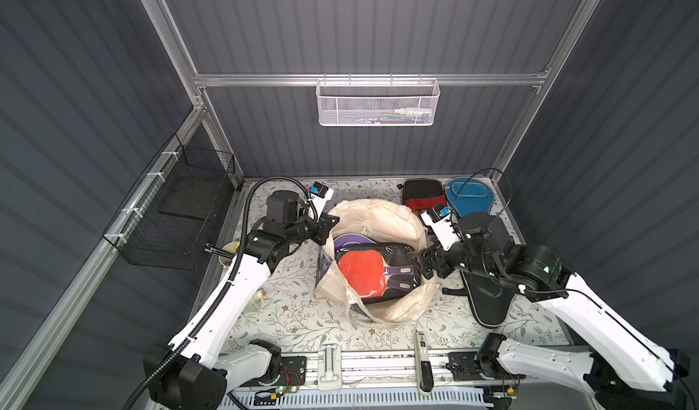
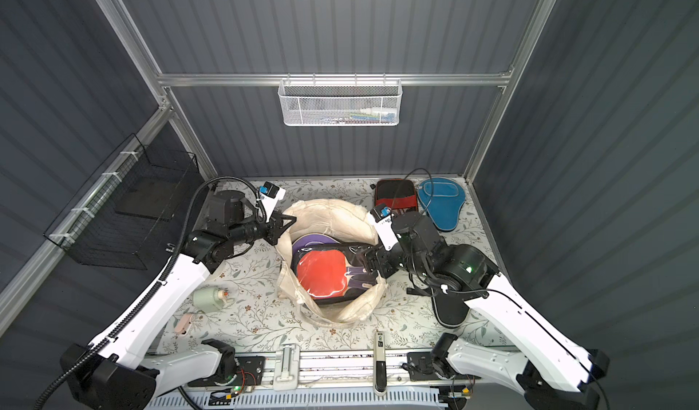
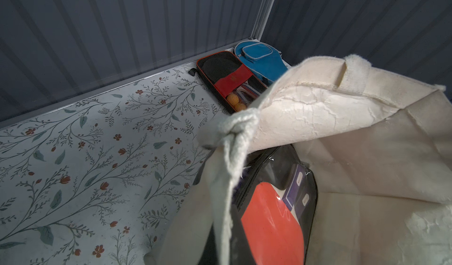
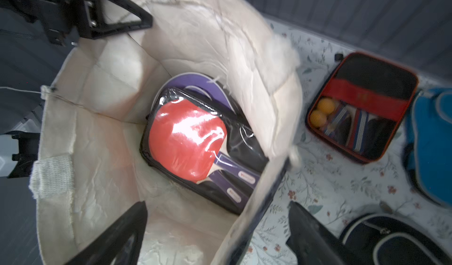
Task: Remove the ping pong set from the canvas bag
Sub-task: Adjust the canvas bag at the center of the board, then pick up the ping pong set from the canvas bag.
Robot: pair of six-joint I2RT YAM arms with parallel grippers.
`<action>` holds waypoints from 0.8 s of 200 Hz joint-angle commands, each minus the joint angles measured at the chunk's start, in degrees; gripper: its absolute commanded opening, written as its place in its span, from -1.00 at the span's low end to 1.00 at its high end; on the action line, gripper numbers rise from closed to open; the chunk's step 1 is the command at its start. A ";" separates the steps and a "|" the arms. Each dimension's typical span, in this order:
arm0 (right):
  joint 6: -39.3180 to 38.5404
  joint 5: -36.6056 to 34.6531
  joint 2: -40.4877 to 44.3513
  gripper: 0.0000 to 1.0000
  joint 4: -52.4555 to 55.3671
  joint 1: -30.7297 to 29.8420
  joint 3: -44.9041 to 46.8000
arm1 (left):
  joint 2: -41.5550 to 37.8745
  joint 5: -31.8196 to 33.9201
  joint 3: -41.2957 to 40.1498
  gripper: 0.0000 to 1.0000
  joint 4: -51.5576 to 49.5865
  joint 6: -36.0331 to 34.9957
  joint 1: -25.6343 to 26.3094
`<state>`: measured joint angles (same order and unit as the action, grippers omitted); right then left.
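Left claw [image 1: 329, 230] pinches canvas bag [image 1: 378, 215] rim. Right claw [image 4: 217, 203] wide, astride bag wall: shift fully inside, grip clear paddle pack [image 1: 374, 272] at handle end.

Rough canvas bag [image 4: 97, 92], glossy plastic paddle pack [image 4: 188, 139]

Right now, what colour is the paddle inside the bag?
The paddle is red, clearest in the right wrist view.
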<state>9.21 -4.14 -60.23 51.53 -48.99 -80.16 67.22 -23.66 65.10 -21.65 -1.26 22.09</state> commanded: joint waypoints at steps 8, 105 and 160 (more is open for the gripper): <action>-11.37 -0.65 -6.10 0.98 1.82 -4.26 -5.22 | -3.71 -5.56 0.84 -1.00 12.60 1.76 -0.20; -26.35 15.62 -24.82 0.98 -5.03 -8.24 -4.50 | -0.85 -8.10 0.64 -1.00 14.40 2.10 -0.20; -32.59 19.19 -32.31 0.98 -10.01 -2.15 -3.34 | -0.51 -7.18 -2.14 -1.00 15.68 1.34 -0.20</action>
<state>-18.81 12.23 -90.89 44.71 -52.97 -84.62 67.90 -28.60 62.96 -14.24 1.69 22.06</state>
